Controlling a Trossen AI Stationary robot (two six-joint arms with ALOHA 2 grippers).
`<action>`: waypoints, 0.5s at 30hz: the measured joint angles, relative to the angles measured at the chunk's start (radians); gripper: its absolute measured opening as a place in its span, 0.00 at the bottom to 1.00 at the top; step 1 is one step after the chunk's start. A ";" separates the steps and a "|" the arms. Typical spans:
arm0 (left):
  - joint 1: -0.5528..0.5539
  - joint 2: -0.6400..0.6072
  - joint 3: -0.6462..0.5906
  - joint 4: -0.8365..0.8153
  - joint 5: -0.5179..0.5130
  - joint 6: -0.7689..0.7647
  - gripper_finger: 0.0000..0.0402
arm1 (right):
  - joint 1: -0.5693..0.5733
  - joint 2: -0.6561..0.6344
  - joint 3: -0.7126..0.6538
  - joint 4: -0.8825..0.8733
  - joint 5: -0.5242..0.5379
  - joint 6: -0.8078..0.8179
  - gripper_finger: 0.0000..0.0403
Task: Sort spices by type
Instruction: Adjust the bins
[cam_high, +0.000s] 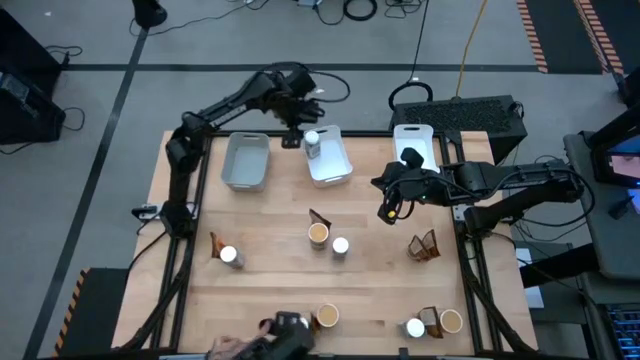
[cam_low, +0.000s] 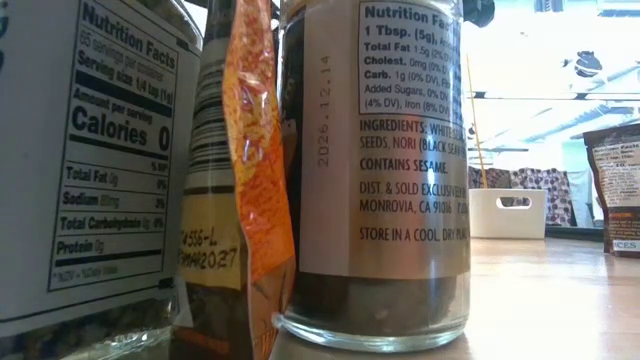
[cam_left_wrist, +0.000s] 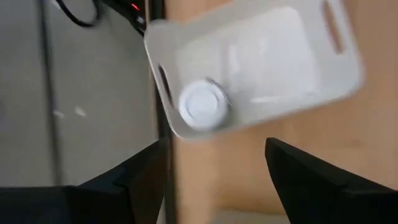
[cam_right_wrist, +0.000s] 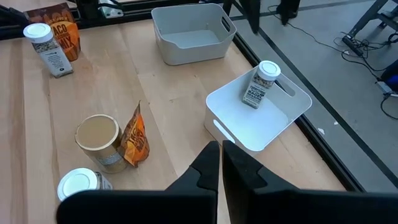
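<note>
A white-capped jar stands upright in the far left corner of the middle white tray. My left gripper hovers open above that corner; in its wrist view the jar's cap lies beyond the empty fingers. My right gripper hangs shut and empty over the table's right middle; its view shows the shut fingers and the jar. Other spices stand on the table: a tub with a pouch and a jar, and further groups left, right and near.
A grey tray sits at the far left and another white tray at the far right. Jars and an orange pouch stand right before the low camera. Bare wood lies between the trays and the spice groups.
</note>
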 joint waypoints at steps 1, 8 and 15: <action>0.018 -0.006 -0.007 -0.012 0.037 -0.023 0.66 | 0.000 0.000 0.000 0.000 0.000 0.000 0.00; 0.159 -0.010 -0.141 -0.077 0.133 -0.094 0.66 | 0.003 0.000 0.000 0.000 0.000 -0.001 0.00; 0.171 -0.009 -0.287 0.004 0.083 -0.055 0.66 | 0.007 0.000 0.000 0.000 0.000 -0.004 0.00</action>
